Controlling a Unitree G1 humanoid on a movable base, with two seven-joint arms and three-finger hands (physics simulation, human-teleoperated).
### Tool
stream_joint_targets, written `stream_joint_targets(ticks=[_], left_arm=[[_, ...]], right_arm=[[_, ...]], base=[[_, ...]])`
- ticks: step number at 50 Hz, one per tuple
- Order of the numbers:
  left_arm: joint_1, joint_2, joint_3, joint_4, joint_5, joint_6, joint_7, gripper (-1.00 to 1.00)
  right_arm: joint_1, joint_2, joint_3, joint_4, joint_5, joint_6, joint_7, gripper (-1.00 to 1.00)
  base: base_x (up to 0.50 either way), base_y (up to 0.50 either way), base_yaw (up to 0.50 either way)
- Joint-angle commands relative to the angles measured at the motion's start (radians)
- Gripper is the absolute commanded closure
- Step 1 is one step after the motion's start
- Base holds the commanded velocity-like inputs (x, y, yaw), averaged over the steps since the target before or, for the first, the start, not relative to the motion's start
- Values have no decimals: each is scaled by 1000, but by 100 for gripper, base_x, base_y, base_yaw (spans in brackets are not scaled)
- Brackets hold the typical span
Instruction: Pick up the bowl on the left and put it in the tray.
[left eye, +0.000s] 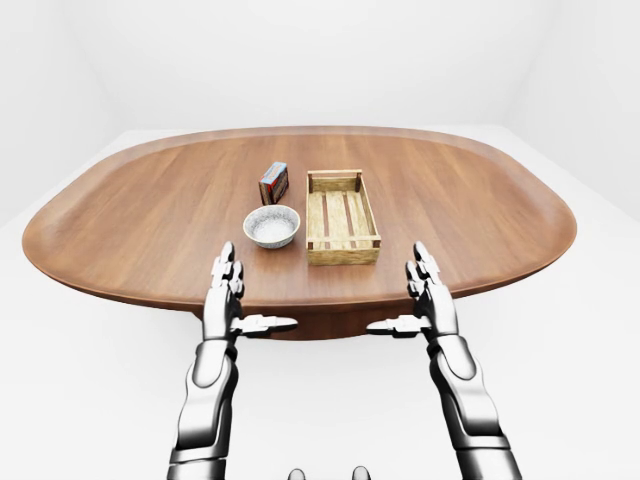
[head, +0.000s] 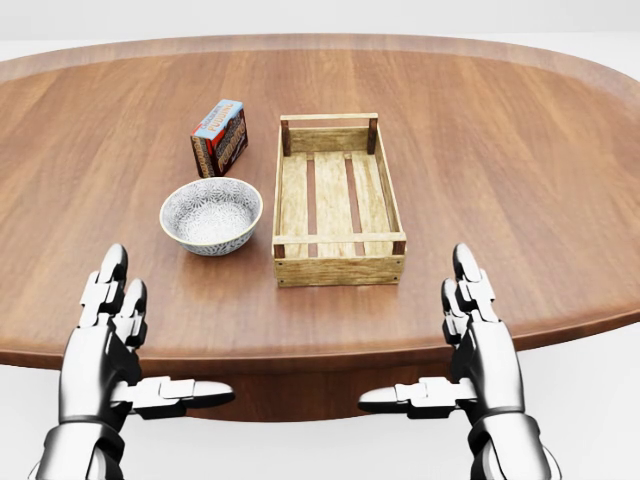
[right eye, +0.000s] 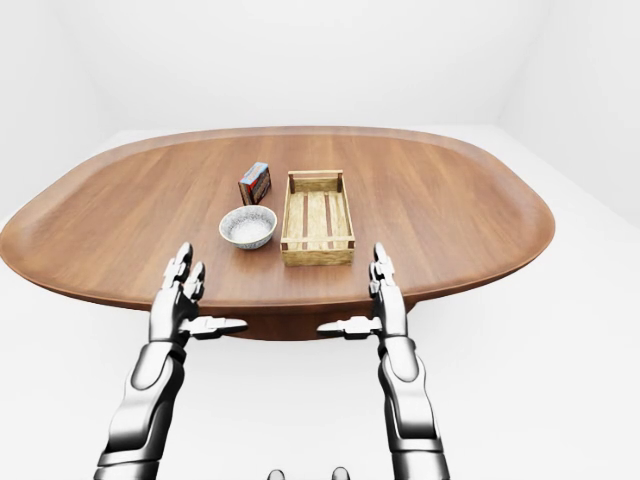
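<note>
Nothing of the task is done yet, as far as I can judge: the bowl (head: 211, 215) sits on the table (head: 520, 150), just beside the left wall of the wooden tray (head: 338, 195), which is empty. A small box (head: 219, 137) stands near the bowl, toward the top of the head view. My left hand (head: 110, 340) hovers at the table's near edge, fingers spread wide and holding nothing, the bowl up and to its right, apart from it. My right hand (head: 470, 345) is likewise spread and empty. Reaching, grasping, lifting and placing all remain.
</note>
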Motion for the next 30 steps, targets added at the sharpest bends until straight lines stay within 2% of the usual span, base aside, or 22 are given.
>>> stream_joint_targets(ticks=[1,17,24,28,30], left_arm=[[21,-11,-40,39,59,-33,0,-100],[21,-12,-40,47,58,-41,10,-100],[29,-15,-25,23,18,-65,11,-100],[29,-14,-10,-12,-20,-39,12,-100],[25,-10,-6,-17,-15,-44,25,-100]], right_arm=[[21,-8,17,1,-40,-18,-31,-100],[21,-7,12,2,-35,-7,-32,-100],[12,-8,11,10,-59,8,-57,-100],[13,-9,10,-5,-51,27,-51,-100],[6,-10,6,-10,-50,43,-56,-100]], base=[[0,0,0],[0,0,0],[0,0,0],[0,0,0],[0,0,0]])
